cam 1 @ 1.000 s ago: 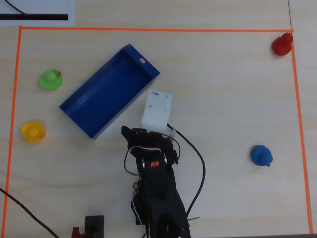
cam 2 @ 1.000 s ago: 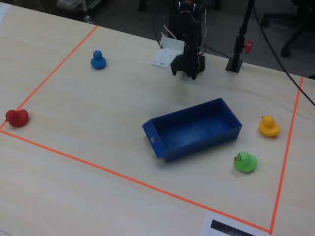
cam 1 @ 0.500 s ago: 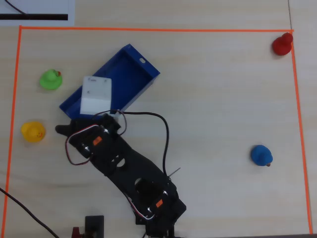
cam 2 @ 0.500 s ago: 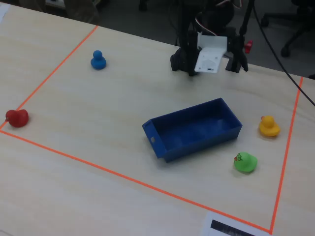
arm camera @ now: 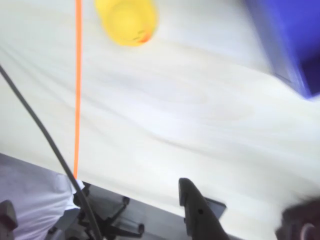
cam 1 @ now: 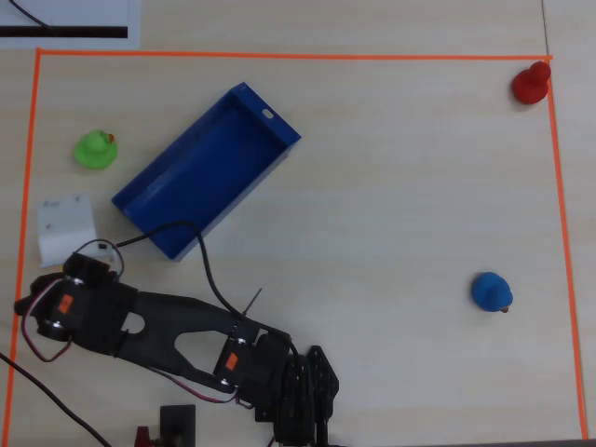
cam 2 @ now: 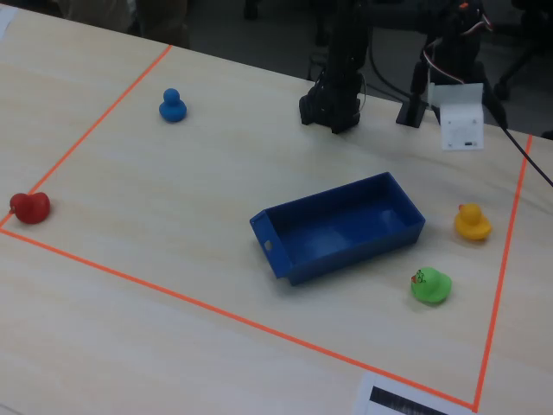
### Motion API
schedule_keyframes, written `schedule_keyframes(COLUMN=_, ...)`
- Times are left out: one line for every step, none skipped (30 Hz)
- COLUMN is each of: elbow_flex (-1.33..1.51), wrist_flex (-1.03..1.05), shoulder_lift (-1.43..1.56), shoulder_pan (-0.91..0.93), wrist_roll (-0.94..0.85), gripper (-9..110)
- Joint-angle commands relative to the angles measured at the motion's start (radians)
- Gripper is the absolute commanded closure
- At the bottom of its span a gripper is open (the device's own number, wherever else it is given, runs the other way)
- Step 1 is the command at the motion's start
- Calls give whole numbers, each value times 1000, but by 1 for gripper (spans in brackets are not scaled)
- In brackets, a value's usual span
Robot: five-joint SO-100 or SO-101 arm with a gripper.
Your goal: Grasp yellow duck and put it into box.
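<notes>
The task is barely begun, judging by how things lie: nothing is in the blue box point(cam 2: 346, 226), and the yellow duck point(cam 2: 473, 222) sits on the desk untouched.

Going left to right in the fixed view: a red duck point(cam 2: 30, 207) sits in the left corner of the orange tape outline point(cam 2: 130, 278), a blue duck point(cam 2: 173, 105) lies toward the far left edge, and the gripper point(cam 2: 331, 111) hangs low toward the far right, close to the yellow duck. The box lies empty at the middle of the desk, slanted. Right of it come the green duck point(cam 2: 430, 285) toward the near edge and the yellow duck just beside the box's right end, near the right-hand tape line, below a white block point(cam 2: 460, 117).

In the wrist view the yellow duck point(arm camera: 127, 20) shows at the top edge, blurred, with one dark finger point(arm camera: 197, 210) at the bottom; the claw holds nothing, but how wide it stands I cannot tell from these views.

Left to do: the reach to the duck, the grasp, the carry and the drop into the box.
</notes>
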Motion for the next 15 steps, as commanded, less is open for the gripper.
schedule_keyframes(elbow_flex=-130, wrist_flex=-49, shoulder_lift=-97, shoulder_pan=-26, wrist_roll=-18, gripper=58)
schedule_keyframes(elbow_flex=-144, wrist_flex=-63, shoulder_lift=-121, shoulder_pan=-26, wrist_roll=-29, gripper=58)
schedule_keyframes(elbow_flex=-155, wrist_flex=-83, shoulder_lift=-140, shoulder_pan=-23, wrist_roll=-43, gripper=58)
schedule_keyframes(elbow_flex=-158, wrist_flex=-104, shoulder_lift=-152, shoulder_pan=-17, wrist_roll=-52, gripper=59)
schedule_keyframes(elbow_flex=-158, wrist_flex=-127, shoulder_lift=-163, shoulder_pan=-12, wrist_roll=-66, gripper=59)
schedule_keyframes(elbow_flex=-160, wrist_flex=-149, shoulder_lift=-172, shoulder_pan=-5, wrist_roll=-80, gripper=59)
schedule_keyframes(elbow_flex=-166, wrist_flex=-166, shoulder_lift=-187, shoulder_pan=5, wrist_roll=-95, gripper=59)
schedule_keyframes(elbow_flex=-178, wrist_flex=-176, shoulder_lift=-206, shoulder_pan=17, wrist_roll=-109, gripper=59)
schedule_keyframes(elbow_flex=-195, wrist_flex=-186, shoulder_lift=-225, shoulder_pan=31, wrist_roll=-126, gripper=60)
schedule_keyframes(elbow_flex=-204, wrist_flex=-196, shoulder_lift=-241, shoulder_pan=46, wrist_roll=-143, gripper=60)
schedule_keyframes(elbow_flex=-213, wrist_flex=-207, shoulder_lift=-253, shoulder_pan=61, wrist_roll=-160, gripper=60)
schedule_keyframes(elbow_flex=-219, wrist_flex=-216, shoulder_lift=-265, shoulder_pan=77, wrist_roll=-173, gripper=60)
schedule_keyframes(elbow_flex=-225, wrist_flex=-225, shoulder_lift=-275, shoulder_pan=91, wrist_roll=-186, gripper=60)
schedule_keyframes(elbow_flex=-227, wrist_flex=-238, shoulder_lift=-282, shoulder_pan=104, wrist_roll=-196, gripper=60)
schedule_keyframes(elbow_flex=-227, wrist_flex=-250, shoulder_lift=-290, shoulder_pan=117, wrist_roll=-206, gripper=60)
